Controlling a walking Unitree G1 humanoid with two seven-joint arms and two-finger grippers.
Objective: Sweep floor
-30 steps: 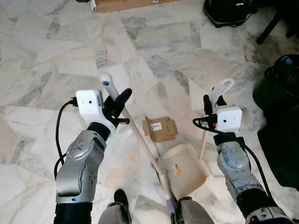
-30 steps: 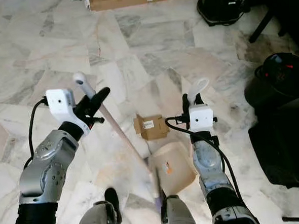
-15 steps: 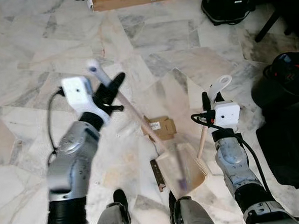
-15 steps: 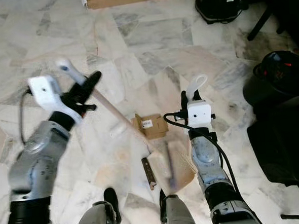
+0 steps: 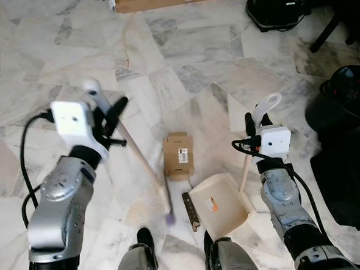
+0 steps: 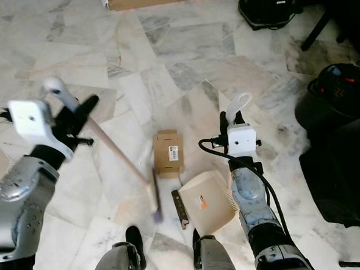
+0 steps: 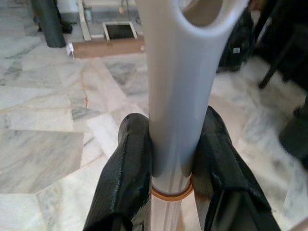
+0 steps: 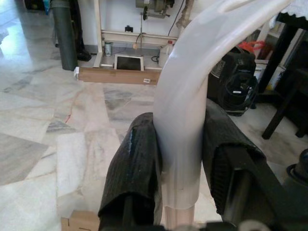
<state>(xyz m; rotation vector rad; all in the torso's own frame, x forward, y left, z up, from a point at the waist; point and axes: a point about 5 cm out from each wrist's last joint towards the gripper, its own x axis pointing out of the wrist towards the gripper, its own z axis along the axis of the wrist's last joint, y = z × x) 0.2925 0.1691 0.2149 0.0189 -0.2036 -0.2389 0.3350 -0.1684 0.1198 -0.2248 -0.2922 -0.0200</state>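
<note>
L gripper (image 5: 108,118) is up at the robot's left, both black fingers (image 7: 126,173) pinched tight on the grey plastic grip of the broom (image 5: 142,165). Wooden stick slants down and inward to the floor, w/ the head end blurry near the robot's feet, just left of the cardboard box (image 5: 178,155). Box lies flat on the marble floor (image 5: 181,55), label side up, right above the dustpan (image 5: 219,198). Dustpan is cream colored, sitting on the floor in front of the robot w/ a dark strip along its left edge. R gripper (image 5: 252,123) has its fingers (image 8: 137,168) clamped on the dustpan's pale looped handle. Black bags sit at far right.
</note>
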